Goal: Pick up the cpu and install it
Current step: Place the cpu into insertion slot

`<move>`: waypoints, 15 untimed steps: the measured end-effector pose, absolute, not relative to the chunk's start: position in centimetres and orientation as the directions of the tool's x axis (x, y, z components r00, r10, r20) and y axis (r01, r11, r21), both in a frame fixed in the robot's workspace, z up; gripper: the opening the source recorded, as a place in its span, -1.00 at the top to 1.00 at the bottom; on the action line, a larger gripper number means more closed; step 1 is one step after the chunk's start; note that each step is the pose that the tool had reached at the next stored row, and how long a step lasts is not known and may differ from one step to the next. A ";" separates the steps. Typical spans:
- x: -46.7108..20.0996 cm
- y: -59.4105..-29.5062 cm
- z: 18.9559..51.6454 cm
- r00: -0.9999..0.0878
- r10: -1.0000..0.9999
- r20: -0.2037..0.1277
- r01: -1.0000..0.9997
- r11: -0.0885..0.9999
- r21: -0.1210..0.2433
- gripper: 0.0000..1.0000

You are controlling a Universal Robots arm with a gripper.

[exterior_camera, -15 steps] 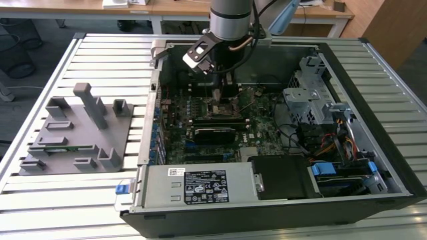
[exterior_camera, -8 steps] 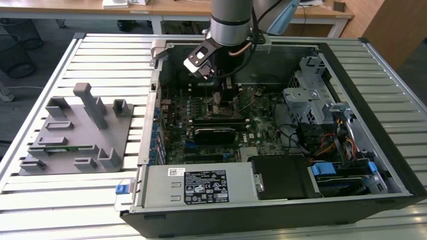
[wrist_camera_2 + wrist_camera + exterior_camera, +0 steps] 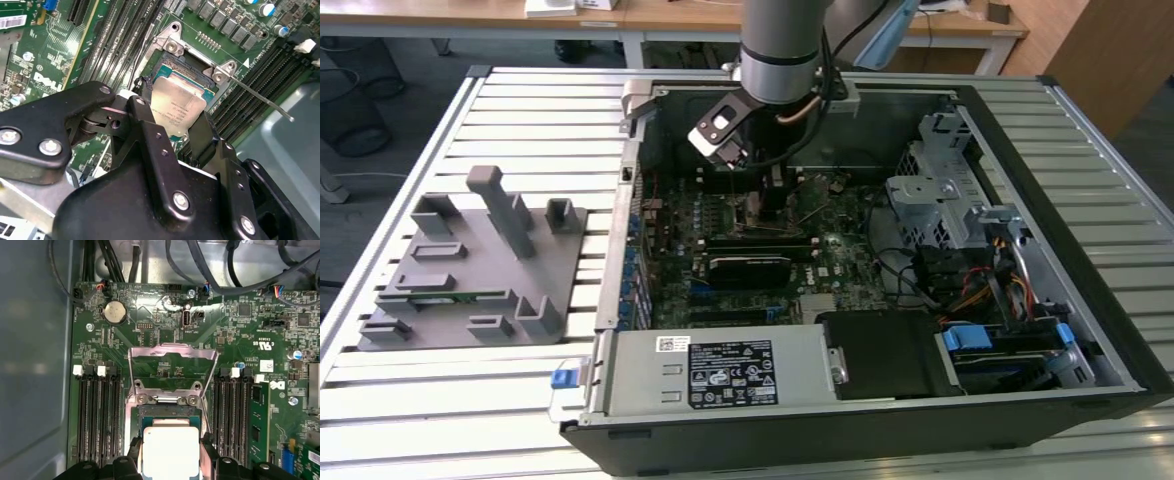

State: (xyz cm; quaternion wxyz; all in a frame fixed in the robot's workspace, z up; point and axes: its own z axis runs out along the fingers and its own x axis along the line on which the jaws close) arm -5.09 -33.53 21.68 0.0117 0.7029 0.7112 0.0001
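The cpu [image 3: 170,447], silvery top up, lies over the open motherboard socket [image 3: 170,412] below its raised load plate [image 3: 172,352], clamped at two opposite edges by the end effector [image 3: 172,115], inside the computer case [image 3: 1067,200] on the bench [image 3: 494,400].

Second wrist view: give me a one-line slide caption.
Gripper holds the cpu by its edges at the open motherboard socket.

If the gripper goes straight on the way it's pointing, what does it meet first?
Most likely the motherboard socket: the gripper, holding the cpu, points down at it. How much gap remains is unclear.
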 end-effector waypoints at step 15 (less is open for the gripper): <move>-5.1 -33.2 20.6 -0.002 1.000 -0.016 1.000 0.002 0.017 -0.08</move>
